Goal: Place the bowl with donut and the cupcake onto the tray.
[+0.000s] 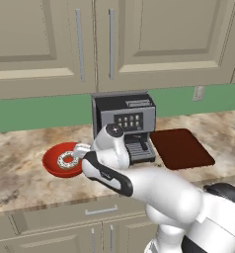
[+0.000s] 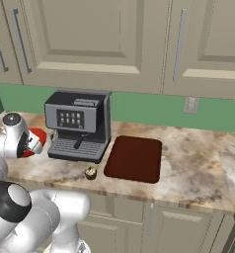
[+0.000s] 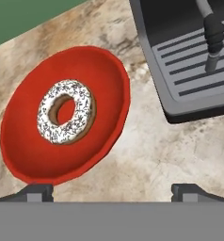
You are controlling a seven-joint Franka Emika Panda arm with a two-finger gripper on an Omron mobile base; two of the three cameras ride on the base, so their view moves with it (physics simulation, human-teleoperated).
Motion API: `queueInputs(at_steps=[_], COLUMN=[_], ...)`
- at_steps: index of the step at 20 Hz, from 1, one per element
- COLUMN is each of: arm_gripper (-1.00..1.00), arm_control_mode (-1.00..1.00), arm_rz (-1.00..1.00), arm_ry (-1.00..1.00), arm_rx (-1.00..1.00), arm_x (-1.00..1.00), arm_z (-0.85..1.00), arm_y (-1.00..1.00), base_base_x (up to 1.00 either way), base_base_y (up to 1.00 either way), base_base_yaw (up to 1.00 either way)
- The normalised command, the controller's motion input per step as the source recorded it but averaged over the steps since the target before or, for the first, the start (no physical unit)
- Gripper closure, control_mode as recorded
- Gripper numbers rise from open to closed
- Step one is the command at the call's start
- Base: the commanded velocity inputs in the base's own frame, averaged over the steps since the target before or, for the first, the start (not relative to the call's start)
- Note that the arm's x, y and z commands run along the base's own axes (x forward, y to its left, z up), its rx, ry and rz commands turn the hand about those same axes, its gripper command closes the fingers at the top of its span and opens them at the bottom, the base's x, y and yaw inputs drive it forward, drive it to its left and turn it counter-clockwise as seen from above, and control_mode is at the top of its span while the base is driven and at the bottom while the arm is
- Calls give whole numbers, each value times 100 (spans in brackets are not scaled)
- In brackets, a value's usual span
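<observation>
The bright red bowl (image 3: 102,80) sits on the counter left of the coffee machine, with the white-iced sprinkled donut (image 3: 84,110) lying in it. My gripper (image 3: 114,192) hovers open just beside the bowl's rim, over bare counter, with nothing between its fingertips (image 3: 36,192). From the left base view the bowl (image 1: 53,160) and donut (image 1: 67,159) show beside my wrist. The cupcake (image 2: 91,172) stands near the counter's front edge, in front of the machine. The dark red tray (image 2: 134,158) lies flat to the right of the machine, also seen as tray (image 1: 181,148).
A black and silver coffee machine (image 1: 124,123) stands between bowl and tray; its drip tray (image 3: 194,70) is close to the bowl's right. Wall cabinets hang above. A wall outlet (image 2: 190,105) sits behind the tray. Marble counter extends to the right of the tray.
</observation>
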Motion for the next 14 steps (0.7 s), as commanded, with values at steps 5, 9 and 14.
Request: queueInputs(at_steps=[5, 9, 14], arm_gripper=[-100, -100, -100], arm_control_mode=[-100, -100, -100], arm_rz=[0, 0, -1], arm_ry=[-1, 0, 0], arm_rx=[0, 0, 0], arm_x=[15, 21, 30], arm_z=[-20, -24, -23], arm_y=[3, 9, 16], base_base_x=[0, 0, 0], base_base_y=[0, 0, 0], base_base_yaw=[0, 0, 0])
